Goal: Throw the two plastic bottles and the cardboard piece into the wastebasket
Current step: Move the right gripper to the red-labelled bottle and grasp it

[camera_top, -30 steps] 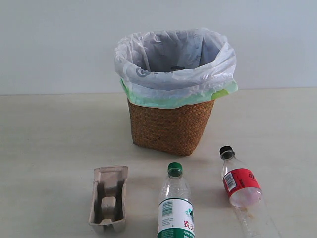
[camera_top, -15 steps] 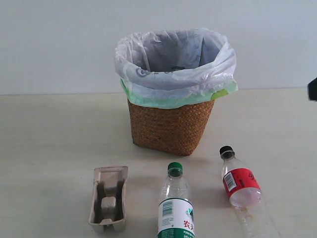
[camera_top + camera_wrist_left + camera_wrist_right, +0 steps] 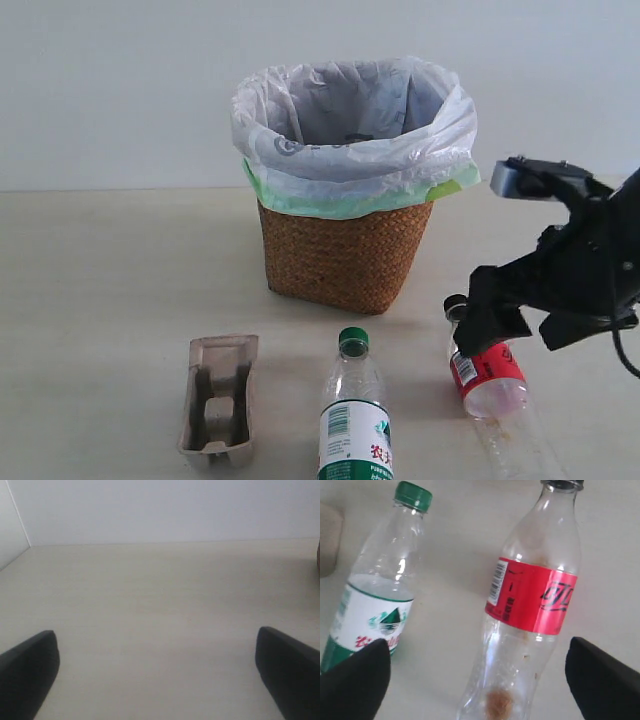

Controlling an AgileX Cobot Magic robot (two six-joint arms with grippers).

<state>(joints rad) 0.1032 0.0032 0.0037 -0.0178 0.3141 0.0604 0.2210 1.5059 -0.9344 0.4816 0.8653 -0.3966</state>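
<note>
The wicker wastebasket (image 3: pixel 343 258) with its white bag stands at the table's middle. In front of it lie the pulp cardboard piece (image 3: pixel 218 400), the green-capped bottle (image 3: pixel 354 415) and the red-label bottle (image 3: pixel 487 375). My right gripper (image 3: pixel 535 328) hovers open just over the red-label bottle. In the right wrist view that bottle (image 3: pixel 535 595) lies between the spread fingers (image 3: pixel 605 680), untouched, with the green-capped bottle (image 3: pixel 380 595) beside it. My left gripper (image 3: pixel 157 680) is open over bare table and does not show in the exterior view.
A pale wall runs behind the table. A sliver of the cardboard piece (image 3: pixel 329 540) shows at the edge of the right wrist view. The basket's edge (image 3: pixel 318 560) peeks into the left wrist view.
My right arm has come in from the right edge and dropped down over the red-label bottle. The bottles, cardboard piece and basket have not moved.
</note>
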